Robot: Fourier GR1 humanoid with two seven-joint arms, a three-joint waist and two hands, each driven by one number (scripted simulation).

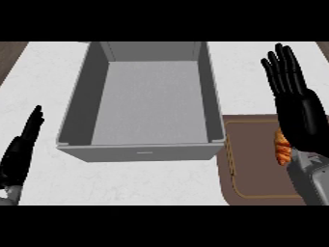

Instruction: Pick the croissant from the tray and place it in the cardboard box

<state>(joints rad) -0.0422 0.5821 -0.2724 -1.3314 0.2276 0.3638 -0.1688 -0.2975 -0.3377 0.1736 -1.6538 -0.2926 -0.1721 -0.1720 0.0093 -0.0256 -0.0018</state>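
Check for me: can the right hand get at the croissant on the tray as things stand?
Probably yes. The right hand, fingers straight, is right over the croissant on the brown tray, partly hiding it. Nothing else lies on the tray beside it, and the grey box stands off to the left.

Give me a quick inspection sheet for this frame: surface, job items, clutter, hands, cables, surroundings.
Surface: white marbled counter, dark wood at both upper corners.
Croissant: on the brown tray, mostly hidden behind the right robot hand.
Tray: right of the box, its left edge close against the box's lower right corner.
Cardboard box: grey, open top, nothing seen inside.
Clutter: nothing seen.
Right robot hand: open, fingers straight, over the tray, not gripping the croissant.
Left robot hand: open, resting at the left edge, fingers up.
Cables: nothing seen.
Surroundings: nothing seen beyond the counter.
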